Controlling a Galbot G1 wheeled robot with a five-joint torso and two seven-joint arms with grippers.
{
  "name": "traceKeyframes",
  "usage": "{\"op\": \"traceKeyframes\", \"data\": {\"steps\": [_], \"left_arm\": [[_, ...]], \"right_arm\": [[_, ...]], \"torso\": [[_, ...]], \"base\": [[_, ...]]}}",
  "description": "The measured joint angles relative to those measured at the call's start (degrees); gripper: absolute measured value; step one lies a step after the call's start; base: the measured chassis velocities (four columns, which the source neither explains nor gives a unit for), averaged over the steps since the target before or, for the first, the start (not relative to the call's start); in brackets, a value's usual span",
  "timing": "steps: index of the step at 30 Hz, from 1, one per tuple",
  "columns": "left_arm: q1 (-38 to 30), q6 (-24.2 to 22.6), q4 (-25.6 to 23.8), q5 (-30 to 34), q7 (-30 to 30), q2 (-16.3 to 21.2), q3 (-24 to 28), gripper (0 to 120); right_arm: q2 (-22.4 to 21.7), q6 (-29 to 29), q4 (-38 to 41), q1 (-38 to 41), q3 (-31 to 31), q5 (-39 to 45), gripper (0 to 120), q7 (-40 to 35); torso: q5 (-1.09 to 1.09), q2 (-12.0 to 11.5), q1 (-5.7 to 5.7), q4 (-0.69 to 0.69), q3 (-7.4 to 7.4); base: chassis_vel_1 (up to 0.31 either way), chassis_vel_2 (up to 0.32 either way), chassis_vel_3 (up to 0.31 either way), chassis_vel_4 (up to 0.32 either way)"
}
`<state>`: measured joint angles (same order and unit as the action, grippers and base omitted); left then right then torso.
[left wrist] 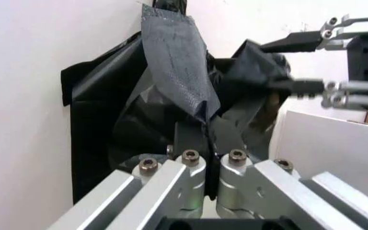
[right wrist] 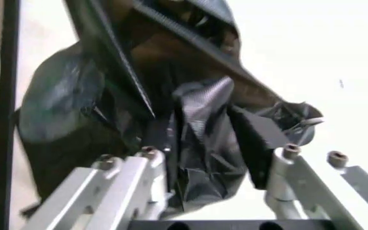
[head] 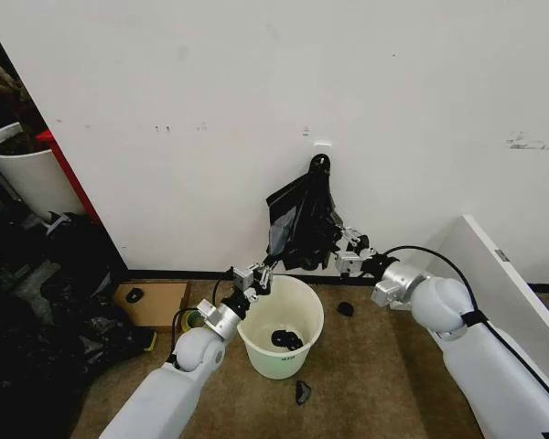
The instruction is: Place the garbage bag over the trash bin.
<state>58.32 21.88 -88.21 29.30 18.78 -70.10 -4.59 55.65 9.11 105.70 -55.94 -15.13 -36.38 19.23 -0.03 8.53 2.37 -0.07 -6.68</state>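
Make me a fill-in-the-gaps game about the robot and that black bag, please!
1. The garbage bag hangs from a hook on the ____.
2. The left pincer grips the bag's lower edge just above the cream trash ____.
3. The right pincer is ____ on the bag's other side.
4. Something small and ____ lies at the bottom of the trash bin.

Missing words: wall; bin; closing; black
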Motion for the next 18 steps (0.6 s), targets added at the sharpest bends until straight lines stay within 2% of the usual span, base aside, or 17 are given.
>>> {"op": "traceKeyframes", "data": {"steps": [1, 4, 6, 8, 9, 14, 16, 17, 18], "left_arm": [[0.00, 0.00, 0.00, 0.00, 0.00, 0.00, 0.00, 0], [0.15, 0.04, 0.00, -0.19, 0.00, 0.05, 0.01, 0], [0.17, 0.05, 0.01, -0.24, 0.00, 0.07, 0.04, 0], [0.17, 0.06, 0.03, -0.25, 0.00, 0.08, 0.06, 0], [0.15, 0.06, 0.07, -0.26, 0.00, 0.11, 0.09, 0], [-0.19, 0.08, 0.39, -0.28, 0.00, 0.25, 0.32, 0], [-0.26, 0.08, 0.47, -0.29, 0.01, 0.26, 0.38, 0], [-0.39, 0.08, 0.61, -0.29, 0.02, 0.27, 0.49, 0], [-0.85, 0.08, 0.91, -0.29, 0.05, 0.28, 0.77, 0]], "right_arm": [[0.00, 0.00, 0.00, 0.00, 0.00, 0.00, 26, 0.00], [0.24, -0.10, -0.10, -0.71, 1.12, 3.85, 15, -4.22], [0.43, -1.08, -0.41, -1.26, 2.43, 9.25, 7, -7.81], [0.51, -1.60, -0.51, -1.42, 2.94, 11.60, 4, -9.14], [0.68, -2.41, -0.68, -1.65, 3.79, 16.03, 0, -11.38], [2.43, -5.16, -1.66, -2.09, 7.89, 43.14, 0, -22.49], [2.69, -4.98, -1.76, -2.13, 8.14, 46.46, 0, -23.07], [3.09, -4.48, -1.91, -2.24, 8.43, 51.45, 0, -23.66], [4.17, -2.46, -2.58, -2.55, 8.63, 61.78, 0, -23.56]], "torso": [[0.00, 0.00, 0.00, 0.00, 0.00], [0.00, 0.00, 0.00, 0.00, 0.00], [0.00, 0.00, 0.00, 0.00, 0.00], [0.00, 0.00, 0.00, 0.00, 0.00], [0.00, 0.00, 0.00, 0.00, 0.00], [0.00, 0.00, 0.00, 0.00, 0.00], [0.00, 0.00, 0.00, 0.01, 0.00], [0.00, 0.00, 0.00, 0.01, 0.00], [0.00, 0.00, 0.00, 0.00, 0.00]], "base": [[0.000, 0.000, 0.000, 0.000], [0.000, 0.000, 0.000, 0.000], [0.000, 0.000, 0.000, 0.000], [0.000, 0.000, 0.000, 0.000], [0.000, 0.000, 0.000, 0.000], [0.000, 0.000, 0.000, 0.000], [0.000, 0.000, 0.000, 0.000], [0.000, 0.000, 0.000, 0.000], [0.000, 0.000, 0.000, 0.000]]}}
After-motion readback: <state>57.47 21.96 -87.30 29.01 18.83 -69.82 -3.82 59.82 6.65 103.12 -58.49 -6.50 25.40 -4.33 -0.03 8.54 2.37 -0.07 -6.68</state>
